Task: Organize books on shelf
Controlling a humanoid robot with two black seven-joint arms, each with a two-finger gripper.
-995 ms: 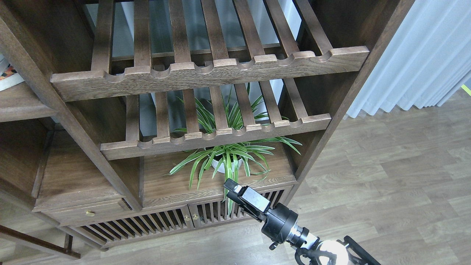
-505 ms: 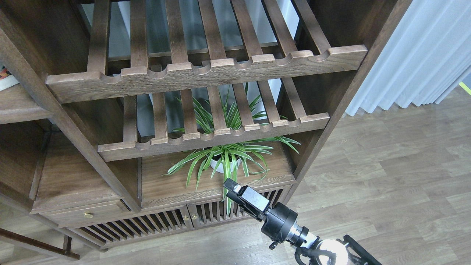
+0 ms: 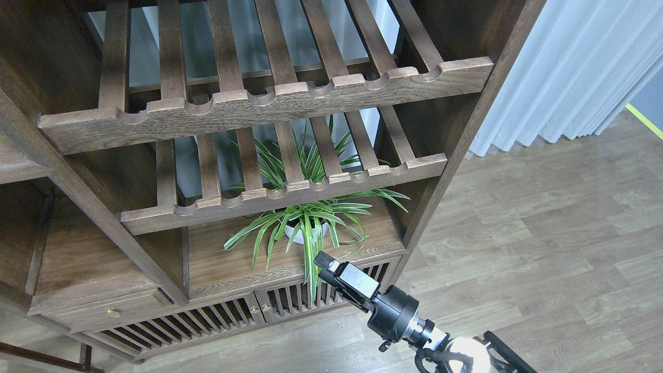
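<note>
Right arm is coming in from the bottom edge, right of center, reaching up-left. The right gripper (image 3: 325, 262) is hanging in front of the cabinet's low slatted doors (image 3: 217, 316), just below the plant's drooping leaves. It is showing dark and side-on; cannot tell whether the fingers are apart or together, and nothing is visibly sitting in it. Left arm and gripper are not showing.

Near left, a small drawer with a brass knob (image 3: 110, 312) is sitting beside the slatted doors. Above the doors, a flat wooden ledge (image 3: 228, 261) is carrying a spider plant (image 3: 305, 220) in a white pot (image 3: 298, 231), its leaves spilling over the front edge.

Farther up, two slatted racks with scalloped front rails are crossing the cabinet: the lower rack (image 3: 285, 194) is lying over the plant, the upper rack (image 3: 264, 106) beyond it.

At the far left edge, a sliver of the shelf (image 3: 15, 168), a solid dark-brown board, is poking into view. The books are out of the picture; none are lying on the visible part of the shelf.

Right of the cabinet, wood-plank floor (image 3: 544, 248) is running back to a pale curtain (image 3: 564, 77).
</note>
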